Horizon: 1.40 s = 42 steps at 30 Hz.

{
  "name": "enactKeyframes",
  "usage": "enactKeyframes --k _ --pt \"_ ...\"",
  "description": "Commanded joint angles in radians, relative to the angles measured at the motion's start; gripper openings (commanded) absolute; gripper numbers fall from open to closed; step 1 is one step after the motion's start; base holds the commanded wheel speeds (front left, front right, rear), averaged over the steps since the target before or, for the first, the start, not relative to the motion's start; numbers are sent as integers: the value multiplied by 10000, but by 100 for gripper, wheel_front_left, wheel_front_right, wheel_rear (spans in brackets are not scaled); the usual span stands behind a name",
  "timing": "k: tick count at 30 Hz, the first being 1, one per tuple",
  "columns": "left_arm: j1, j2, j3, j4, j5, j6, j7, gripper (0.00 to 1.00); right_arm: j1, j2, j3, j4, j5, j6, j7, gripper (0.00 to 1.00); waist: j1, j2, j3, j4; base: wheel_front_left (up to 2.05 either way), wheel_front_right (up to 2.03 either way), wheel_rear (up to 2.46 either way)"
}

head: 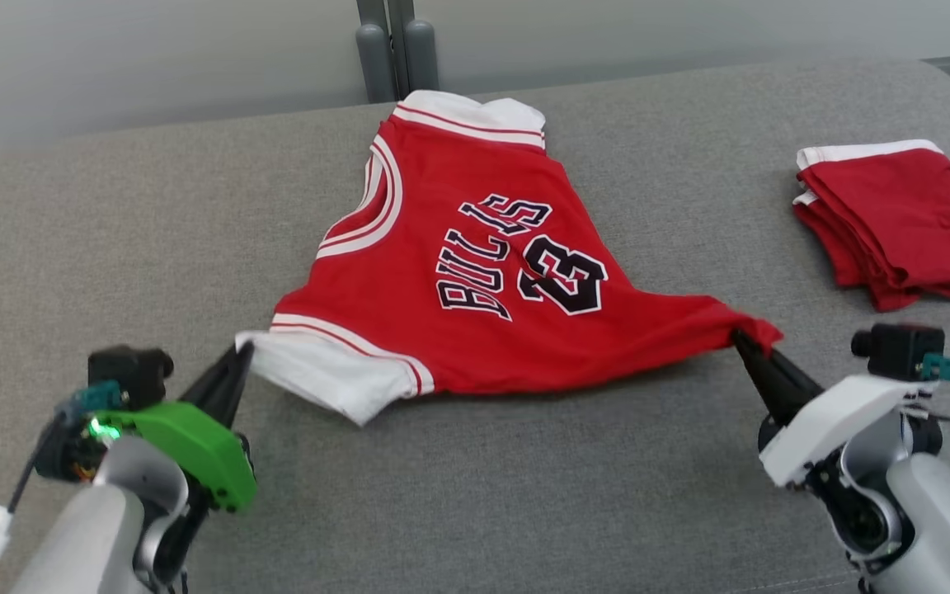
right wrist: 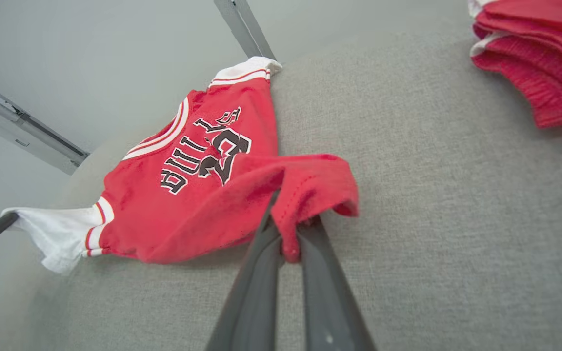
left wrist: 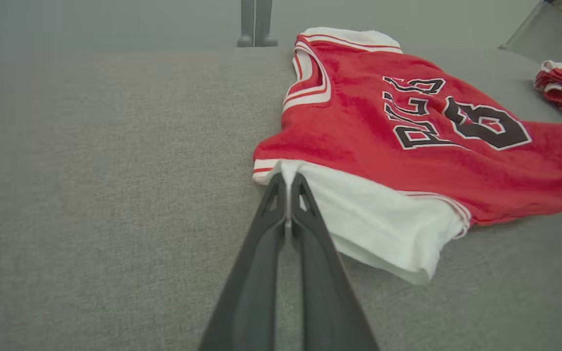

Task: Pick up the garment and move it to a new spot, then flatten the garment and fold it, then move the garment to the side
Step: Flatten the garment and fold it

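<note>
My left gripper (head: 242,353) sits at the lower left of the head view. Its two dark fingers are pressed together on the corner of the white band of the red jersey (head: 475,272). In the left wrist view the white cloth runs up between my fingertips, which meet with only a thin fold of fabric between them.

My right gripper (head: 743,340) is at the lower right of the head view, jaws clamped on the red corner at the other end of the jersey's near edge. In the right wrist view that corner bunches and drapes over my tips.

The jersey lies in the middle of the head view on the grey cushion (head: 590,495), print side up. The black lettering BULLS and 23 runs sideways across it. Its near edge stretches between my two grips, with a shadow beneath it, and its far white band reaches toward the top centre of the frame. There two grey posts (head: 392,49) stand just beyond the cushion.

A folded red pile (head: 895,223) with white edging rests at the right of the head view, well apart from the jersey.
</note>
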Motion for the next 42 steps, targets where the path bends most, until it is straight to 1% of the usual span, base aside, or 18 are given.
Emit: enactKeyframes --k 1,4,7,14,18,20,23,29,31,35,38,42 --pt "-467 145 5 -99 163 24 -46 0 -345 -167 42 -55 -47 5 17 0 0 0 317 66 0 0 0" --pt "-1554 299 -191 -45 418 -3 184 0 -1304 -371 243 -31 74 5 108 0 0 0 761 151 0 0 0" --pt "-2888 308 -341 191 378 -32 372 0 -2419 -622 400 26 327 5 245 0 0 0 1303 233 0 0 0" --pt "-6763 452 -1107 1278 404 -51 431 0 -5976 -1306 877 429 1297 5 923 0 0 0 2807 456 0 0 0" --pt "-8950 574 -1447 1950 185 -52 268 0 -8136 -1615 1203 856 1568 5 1077 0 0 0 3450 576 0 0 0" --pt "-9974 622 -1408 2435 124 -52 188 0 -9211 -1734 1362 1112 1617 5 1055 0 0 0 3690 612 0 0 0" --pt "-11495 573 -1136 3136 102 -53 -234 0 -10731 -1805 1552 1512 1739 5 909 0 0 0 3980 656 0 0 0" --pt "-13707 489 -1208 4135 184 -54 -885 0 -12995 -1833 2034 2323 1916 5 406 0 0 0 4211 691 0 0 0" --pt "-14292 468 -1275 4405 208 -54 -1087 0 -13573 -1836 2218 2616 1943 5 186 0 0 0 4239 693 0 0 0" --pt "-14957 419 -1571 4894 134 -54 -1319 0 -14191 -1758 2690 3133 2123 5 -216 0 0 0 4203 671 0 0 0" --pt "-15082 325 -1868 5150 -100 -55 -1425 0 -14218 -1816 3073 3352 2396 5 -389 0 0 0 4100 711 0 0 0" --pt "-14559 357 -2481 5295 -543 -55 -1452 0 -13650 -2133 3722 3527 2944 5 -285 0 0 0 3824 801 0 0 0"
